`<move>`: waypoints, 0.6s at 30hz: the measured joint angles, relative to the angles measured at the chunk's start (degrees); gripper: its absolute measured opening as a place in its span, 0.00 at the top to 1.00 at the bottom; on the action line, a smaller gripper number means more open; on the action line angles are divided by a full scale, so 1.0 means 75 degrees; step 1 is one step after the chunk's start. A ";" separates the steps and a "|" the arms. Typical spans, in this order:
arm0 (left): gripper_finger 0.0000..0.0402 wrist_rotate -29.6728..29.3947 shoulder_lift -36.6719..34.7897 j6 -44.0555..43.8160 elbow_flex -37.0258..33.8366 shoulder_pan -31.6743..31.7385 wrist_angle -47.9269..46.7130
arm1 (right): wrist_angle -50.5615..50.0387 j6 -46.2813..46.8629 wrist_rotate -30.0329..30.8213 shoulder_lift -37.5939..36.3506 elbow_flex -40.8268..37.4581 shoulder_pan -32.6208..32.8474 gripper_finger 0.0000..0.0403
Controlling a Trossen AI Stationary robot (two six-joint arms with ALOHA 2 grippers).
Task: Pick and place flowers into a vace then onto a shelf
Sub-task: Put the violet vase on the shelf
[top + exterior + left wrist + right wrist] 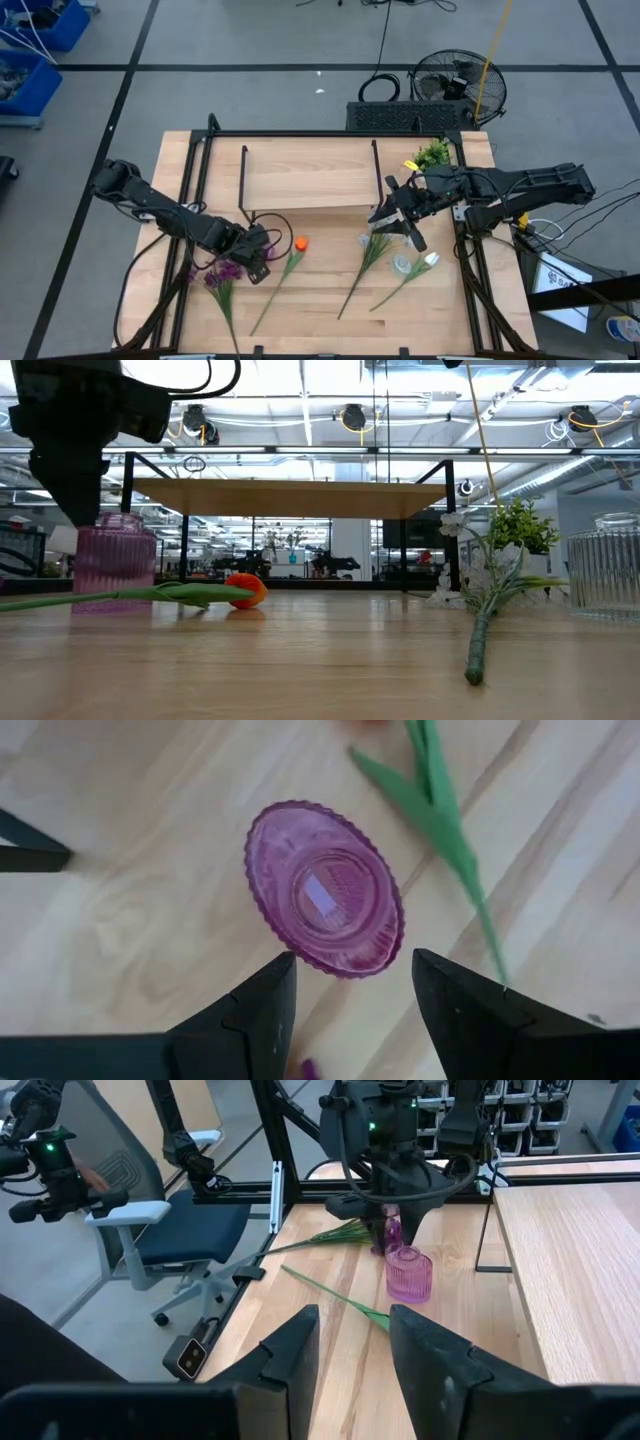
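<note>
Directly below my left gripper point(350, 1010), jaws spread and empty, stands the pink vase point(323, 890), mouth up, unfilled. Four flowers point(290, 262) lie flat on the surface point(320, 310): purple and orange beside that vase, two pale ones beyond, stems running away from the shelf point(310, 175). Right gripper point(400, 215), jaws parted and empty, hovers over those.
</note>
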 joint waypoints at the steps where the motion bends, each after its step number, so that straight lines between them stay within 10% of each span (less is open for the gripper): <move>1: 0.49 -0.0040 0.0000 -0.0087 0.0000 -0.0001 0.0082 | -0.0003 0.0000 0.0000 0.0000 0.0000 0.0000 0.71; 18: 0.49 -0.0717 -0.0006 -0.0448 0.0006 0.0251 0.0246 | -0.0003 -0.0003 0.0000 0.0000 0.0000 0.0000 0.71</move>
